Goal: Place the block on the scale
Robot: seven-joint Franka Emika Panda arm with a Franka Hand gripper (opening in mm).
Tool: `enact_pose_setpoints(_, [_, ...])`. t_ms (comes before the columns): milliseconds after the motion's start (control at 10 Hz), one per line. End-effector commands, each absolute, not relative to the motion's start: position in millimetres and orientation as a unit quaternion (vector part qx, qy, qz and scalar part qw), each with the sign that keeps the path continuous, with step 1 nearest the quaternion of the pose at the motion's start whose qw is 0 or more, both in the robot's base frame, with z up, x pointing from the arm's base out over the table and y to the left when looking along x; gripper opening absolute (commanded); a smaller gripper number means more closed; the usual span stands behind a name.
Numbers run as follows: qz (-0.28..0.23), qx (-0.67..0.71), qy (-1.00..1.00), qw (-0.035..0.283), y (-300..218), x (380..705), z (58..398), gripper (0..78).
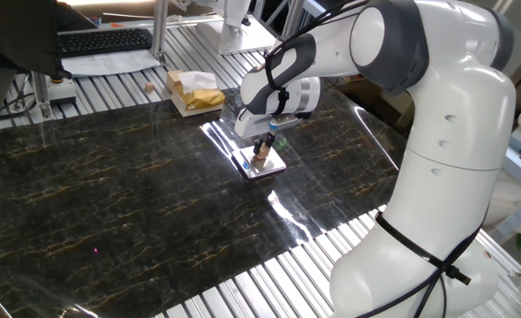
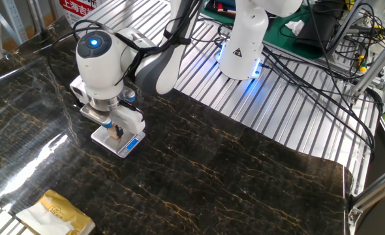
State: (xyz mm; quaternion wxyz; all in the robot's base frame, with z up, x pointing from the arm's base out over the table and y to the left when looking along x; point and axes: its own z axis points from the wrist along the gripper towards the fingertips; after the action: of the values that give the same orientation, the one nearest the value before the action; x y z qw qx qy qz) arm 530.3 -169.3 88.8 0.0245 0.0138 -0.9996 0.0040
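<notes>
The scale (image 1: 259, 166), a small square device with a shiny plate, lies on the dark marble-patterned mat; its blue mark faces the other fixed view, where the scale (image 2: 117, 141) sits under the hand. The tiny tan block (image 1: 260, 160) is over the middle of the plate, touching it or just above it. My gripper (image 1: 261, 154) points straight down over the scale, its dark fingers closed on the block (image 2: 119, 132). The white hand hides most of the fingers (image 2: 118, 129) in the other fixed view.
A pale-yellow boxy stack (image 1: 194, 91) stands at the mat's far edge, seen as the stack (image 2: 57, 213) near the bottom left in the other fixed view. A small brown piece (image 1: 147, 88) lies on the slatted table behind it. The robot base (image 2: 242, 46) and cables stand at the front right.
</notes>
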Motion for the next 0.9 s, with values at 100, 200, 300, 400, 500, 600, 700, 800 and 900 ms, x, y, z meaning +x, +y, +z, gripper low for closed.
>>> enact_pose_setpoints(100, [0.000, 0.011, -1.000, 0.021, -169.8, 531.9, 87.8, 1.1])
enact_pose_setpoints(200, [-0.001, 0.011, -1.000, 0.021, -169.8, 532.2, 86.0, 1.1])
enact_pose_setpoints(300, [-0.001, 0.010, -1.000, 0.022, -169.9, 532.3, 85.2, 1.1])
enact_pose_setpoints(400, [-0.001, 0.010, -1.000, 0.022, -169.8, 532.3, 85.2, 1.1])
enact_pose_setpoints(500, [-0.001, 0.009, -1.000, 0.023, -169.5, 532.1, 85.4, 1.1])
enact_pose_setpoints(600, [0.000, 0.007, -1.000, 0.023, -169.1, 531.8, 85.8, 1.1])
enact_pose_setpoints(700, [0.000, 0.005, -1.000, 0.022, -168.1, 531.3, 86.6, 1.1])
enact_pose_setpoints(800, [0.001, 0.004, -1.000, 0.022, -167.5, 530.9, 87.0, 1.1])
enact_pose_setpoints(900, [0.001, 0.004, -1.000, 0.022, -167.4, 530.9, 87.1, 1.1])
